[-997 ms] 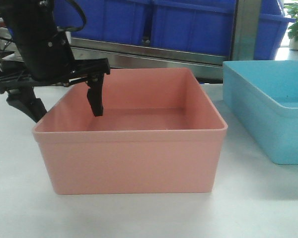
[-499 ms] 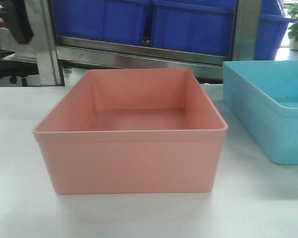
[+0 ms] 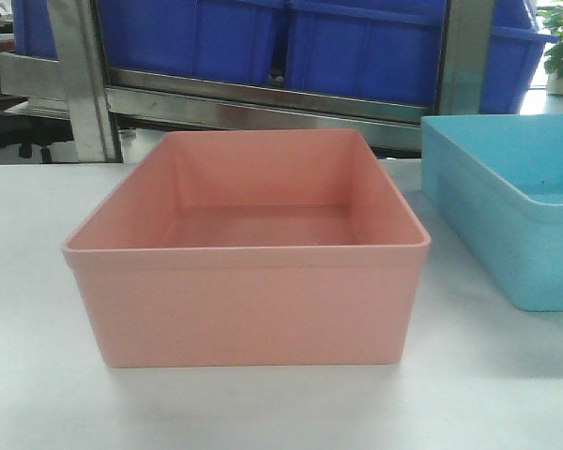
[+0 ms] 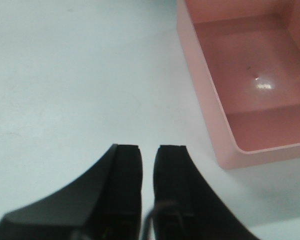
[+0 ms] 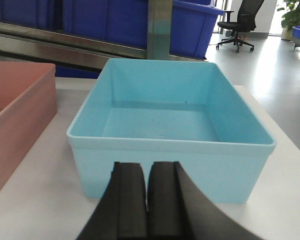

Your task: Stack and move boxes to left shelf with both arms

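Pink box (image 3: 249, 300) beside blue box (image 3: 507, 234), bins (image 3: 357, 47) behind; left gripper (image 4: 148, 150), right gripper (image 5: 146, 167) seemingly together

I count 1 salmon pink box (image 3: 249, 300) and 1 light blue box (image 3: 493, 230) on 1 desk (image 3: 28, 403). Behind: at least 2 dark blue bins (image 3: 192, 37), 1 office chair (image 5: 238, 22).

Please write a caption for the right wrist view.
Right pincer, shut, faces the empty light blue box on the white table.
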Controlling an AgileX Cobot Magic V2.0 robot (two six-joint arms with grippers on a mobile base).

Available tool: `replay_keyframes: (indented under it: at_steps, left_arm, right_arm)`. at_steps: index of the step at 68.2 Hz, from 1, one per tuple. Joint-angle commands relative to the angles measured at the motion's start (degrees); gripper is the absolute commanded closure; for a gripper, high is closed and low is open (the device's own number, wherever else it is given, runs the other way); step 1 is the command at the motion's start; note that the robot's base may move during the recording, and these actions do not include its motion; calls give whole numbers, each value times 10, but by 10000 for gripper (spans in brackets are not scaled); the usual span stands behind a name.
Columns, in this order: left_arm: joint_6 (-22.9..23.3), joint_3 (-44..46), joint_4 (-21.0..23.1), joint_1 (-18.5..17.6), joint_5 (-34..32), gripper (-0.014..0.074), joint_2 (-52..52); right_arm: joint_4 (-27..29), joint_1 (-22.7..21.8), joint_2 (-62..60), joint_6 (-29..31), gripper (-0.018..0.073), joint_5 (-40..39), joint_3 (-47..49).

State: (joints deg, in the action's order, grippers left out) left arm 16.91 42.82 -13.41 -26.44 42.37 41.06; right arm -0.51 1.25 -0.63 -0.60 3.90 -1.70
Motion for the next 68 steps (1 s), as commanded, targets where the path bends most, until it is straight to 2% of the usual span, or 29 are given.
replay_keyframes:
  at_steps: [1, 8, 17, 28, 45, 50, 62, 68]
  left_arm:
    - [2, -17, -18, -4, -66, 603, -48]
    - [2, -52, -18, -4, -97, 604, -92]
    - [3, -80, -22, -4, -119, 604, -129]
    - [3, -94, -22, -4, -135, 605, -142]
    - [3, -94, -23, -4, -157, 605, -142]
    - [3, -94, -23, -4, -157, 605, -142]
    - [3, -94, -23, -4, -157, 605, -142]
    - [3, -94, -23, -4, -157, 605, -142]
  right_arm:
    - [-2, -2, -10, 6, 524, -58, 11]
    - [5, -2, -10, 6, 524, -78, 15]
    - [29, -2, -10, 6, 524, -60, 56]
    - [28, -2, 34, 6, 524, 28, 183]
    - [26, -2, 249, 6, 507, 159, 404]
    - [26, -2, 323, 6, 441, 192, 456]
    - [23, -2, 491, 6, 91, 281, 586]
    - [13, -2, 562, 6, 3, 321, 634]
